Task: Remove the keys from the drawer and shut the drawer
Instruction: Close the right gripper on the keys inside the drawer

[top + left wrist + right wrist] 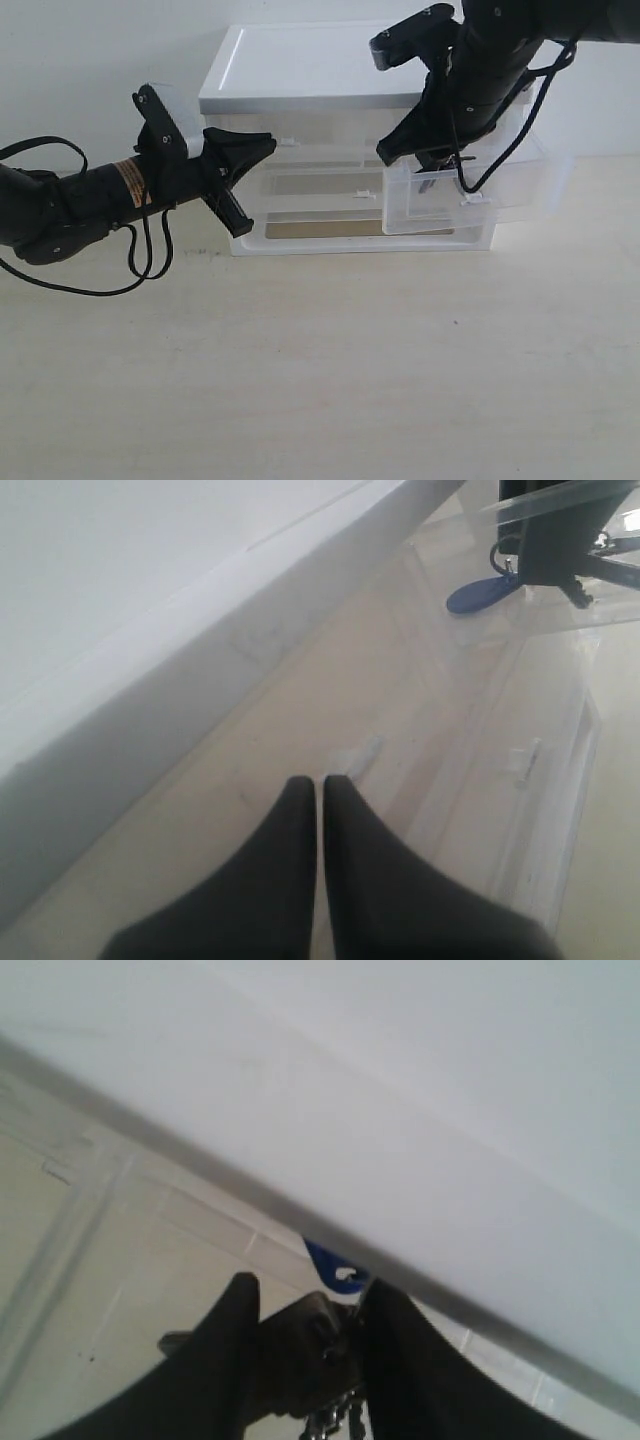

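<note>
Carrying everything, desk [320,380]: pale and flat, with the unit standing at its far side.
Unit [300,70]: white top, clear drawers below.
Right arm [490,60]: comes in from the upper right above the unit's top, then bends steeply down, with the wrist pitched into the open drawer.
Left arm [70,200]: reaches in low from the left, forearm nearly level, wrist aimed at the unit's left front.
Drawer [510,200]: the right-hand small one, pulled well out, its front overhanging the unit.
Right hand [310,1305]: inside the drawer, fingers [235,1330] closing on the keys.
Left hand [320,785]: fingers [290,860] together, only a hairline slit between them. The tips are just beside the left small drawer's white tab [360,755]; contact unclear.
Keys [300,1345]: in the drawer, between the right hand's closing fingers, with the blue fob [480,595] showing beyond them. Cannot tell whether they clear the drawer floor.
</note>
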Robot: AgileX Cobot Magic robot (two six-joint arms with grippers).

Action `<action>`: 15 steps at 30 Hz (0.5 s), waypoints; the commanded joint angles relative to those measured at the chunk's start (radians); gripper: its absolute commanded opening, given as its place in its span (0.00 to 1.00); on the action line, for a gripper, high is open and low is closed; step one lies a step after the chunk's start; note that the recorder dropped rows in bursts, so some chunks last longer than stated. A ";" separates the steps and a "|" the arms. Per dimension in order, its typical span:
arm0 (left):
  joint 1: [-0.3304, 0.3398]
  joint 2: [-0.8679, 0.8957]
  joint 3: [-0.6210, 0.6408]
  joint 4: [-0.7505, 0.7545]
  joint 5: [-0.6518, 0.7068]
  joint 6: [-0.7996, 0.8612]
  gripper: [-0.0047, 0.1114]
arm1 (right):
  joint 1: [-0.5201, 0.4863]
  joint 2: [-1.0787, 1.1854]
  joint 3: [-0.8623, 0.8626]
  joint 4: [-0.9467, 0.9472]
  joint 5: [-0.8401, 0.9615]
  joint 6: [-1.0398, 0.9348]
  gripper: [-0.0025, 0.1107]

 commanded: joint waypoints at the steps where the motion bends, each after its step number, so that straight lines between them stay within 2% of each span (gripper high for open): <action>1: 0.000 0.010 -0.020 -0.093 0.086 -0.009 0.08 | -0.004 -0.001 0.006 -0.027 0.032 -0.020 0.02; 15: 0.000 0.010 -0.020 -0.093 0.086 -0.009 0.08 | -0.004 -0.169 0.006 -0.029 -0.004 -0.030 0.02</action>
